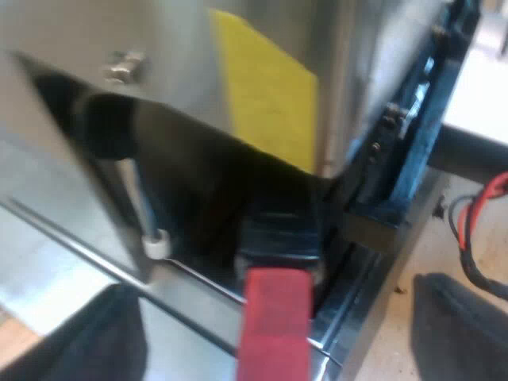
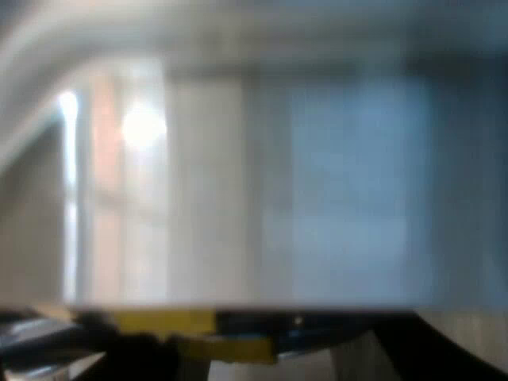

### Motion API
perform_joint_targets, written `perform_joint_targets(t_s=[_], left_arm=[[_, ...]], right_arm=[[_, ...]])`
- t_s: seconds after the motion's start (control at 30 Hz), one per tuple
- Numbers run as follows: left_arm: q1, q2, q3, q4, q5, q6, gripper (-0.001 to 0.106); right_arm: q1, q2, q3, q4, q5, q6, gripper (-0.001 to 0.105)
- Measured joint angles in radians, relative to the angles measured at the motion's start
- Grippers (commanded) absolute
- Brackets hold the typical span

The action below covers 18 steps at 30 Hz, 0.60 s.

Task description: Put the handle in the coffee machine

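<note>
The espresso machine rises close before me, steel with a yellow patch on its front. The holder's dark handle sticks out from under the machine's front, and its red end points toward me. My left gripper is open. Its two black fingers stand wide apart on either side of the red end without touching it. In the right wrist view a pale steel surface lies very near and blurred, with a yellow strip at its edge.
A thin steam wand with a white tip hangs beside the holder. The steel drip tray lies under the handle. A blue frame stands at the machine's side, over a pale table.
</note>
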Motion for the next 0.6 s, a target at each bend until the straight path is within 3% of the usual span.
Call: perform_joint_targets(t_s=[0.03, 0.07, 0.1, 0.23, 0.3, 0.6], left_arm=[[0.007, 0.000, -0.009, 0.008, 0.005, 0.000, 0.031], [0.015, 0.000, -0.025, 0.018, 0.008, 0.000, 0.009], [0.015, 0.000, -0.042, 0.024, 0.002, 0.000, 0.001], [-0.001, 0.002, -0.075, 0.014, -0.096, -0.005, 0.001], [-0.025, 0.023, -0.082, -0.003, -0.203, -0.007, 0.001], [-0.036, 0.143, -0.082, -0.048, -0.278, -0.075, 0.001]], right_arm=[[0.000, 0.000, 0.000, 0.000, 0.000, 0.000, 0.037], [0.000, 0.000, 0.000, 0.000, 0.000, 0.000, 0.037], [0.000, 0.000, 0.000, 0.000, 0.000, 0.000, 0.037], [0.000, 0.000, 0.000, 0.000, 0.001, 0.000, 0.037], [0.000, 0.000, 0.000, 0.000, 0.001, 0.000, 0.037], [0.000, 0.000, 0.000, 0.000, 0.002, 0.000, 0.037]])
